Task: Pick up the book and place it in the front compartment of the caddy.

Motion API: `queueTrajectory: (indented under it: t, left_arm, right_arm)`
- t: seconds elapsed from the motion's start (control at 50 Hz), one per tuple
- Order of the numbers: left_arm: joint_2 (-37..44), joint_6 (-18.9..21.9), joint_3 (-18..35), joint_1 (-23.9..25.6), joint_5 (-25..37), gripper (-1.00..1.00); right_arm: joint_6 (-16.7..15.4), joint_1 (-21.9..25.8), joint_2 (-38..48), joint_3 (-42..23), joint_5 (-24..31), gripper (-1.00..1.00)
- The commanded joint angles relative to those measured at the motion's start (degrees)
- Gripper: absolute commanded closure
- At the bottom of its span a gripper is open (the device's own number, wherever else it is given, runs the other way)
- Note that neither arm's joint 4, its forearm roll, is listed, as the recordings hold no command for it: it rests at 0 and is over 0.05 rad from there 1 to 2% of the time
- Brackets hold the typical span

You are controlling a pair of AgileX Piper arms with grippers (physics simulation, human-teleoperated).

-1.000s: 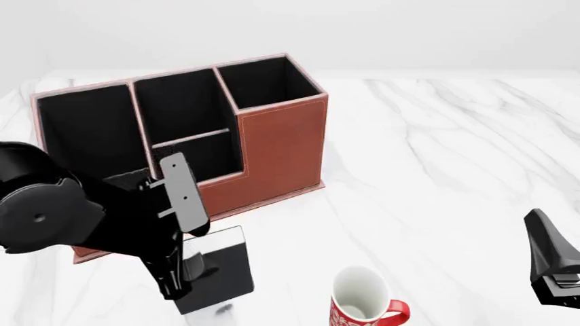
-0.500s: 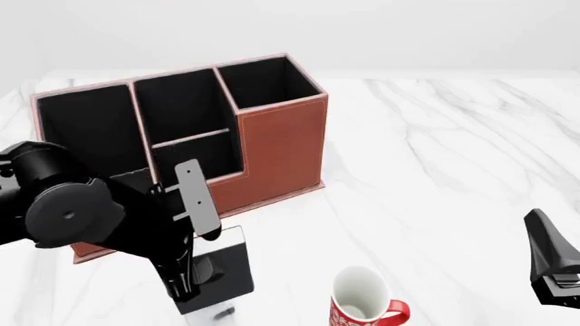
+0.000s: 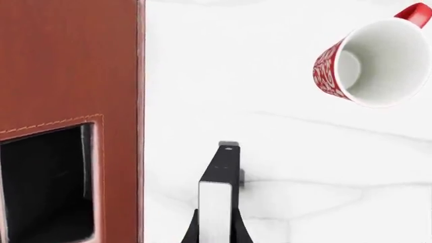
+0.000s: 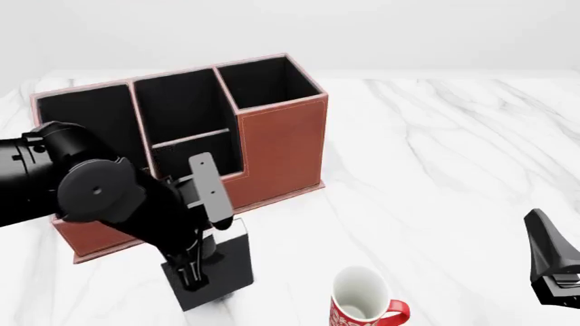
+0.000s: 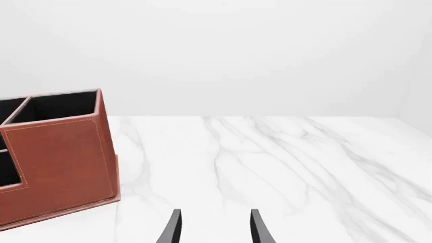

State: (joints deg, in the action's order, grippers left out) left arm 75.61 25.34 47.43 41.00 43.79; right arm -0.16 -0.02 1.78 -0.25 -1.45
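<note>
Book before the caddy, mug off to its right

The caddy (image 4: 272, 136) sits far-left on the table (image 4: 453, 170); the book (image 4: 227, 268) stands just before it, the mug (image 4: 363, 302) near the book's right.

Bright even sim light, soft faint shadows, sharp, no blur.

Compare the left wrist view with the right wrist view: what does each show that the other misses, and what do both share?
Only the left wrist view shows the mug, seen from above, and the book clamped edge-on in the left tool. Only the right wrist view shows the right tool, open with nothing between its fingers, and the pale back wall. Both show the brown caddy and the marble table.
</note>
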Motion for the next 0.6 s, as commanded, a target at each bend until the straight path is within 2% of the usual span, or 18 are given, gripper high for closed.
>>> queueTrajectory:
  t: [0.02, 0.32, 0.34, 0.38, 0.4, 0.46, 0.48, 0.52, 0.6]
  left_arm:
    - [5.3, 0.6, 2.6, 1.3, 2.1, 1.0]
    - [6.2, 3.7, 9.4, -0.6, 9.7, 1.0]
    - [6.0, 5.2, 10.4, -1.9, 11.0, 1.0]
    - [5.7, 6.1, 12.1, -2.5, 12.6, 1.0]
    - [5.3, 7.9, 12.5, -4.2, 13.3, 1.0]
    - [5.2, 7.9, 14.1, -4.2, 14.7, 1.0]
    - [4.8, 9.5, 14.3, -5.4, 15.3, 1.0]
    - [4.6, 10.3, 15.2, -6.0, 16.3, 1.0]
    - [2.8, 14.4, 17.8, -9.5, 18.3, 1.0]
  right_arm:
    - [0.0, 0.0, -0.1, 0.0, 0.1, -1.0]
    - [0.0, 0.0, -0.1, 0.0, 0.1, -1.0]
    - [-0.7, 0.1, -1.0, 0.0, 0.9, -1.0]
    - [1.7, -0.2, -0.5, 0.1, 0.5, -1.0]
    - [-0.9, 0.1, -0.7, 0.0, 0.6, -1.0]
    - [0.5, 0.0, -0.7, 0.0, 0.7, -1.0]
    - [-0.3, 0.1, -0.6, 0.0, 0.6, -1.0]
    - [0.1, 0.0, -0.6, 0.0, 0.6, -1.0]
    - [0.0, 0.0, -0.5, 0.0, 0.5, -1.0]
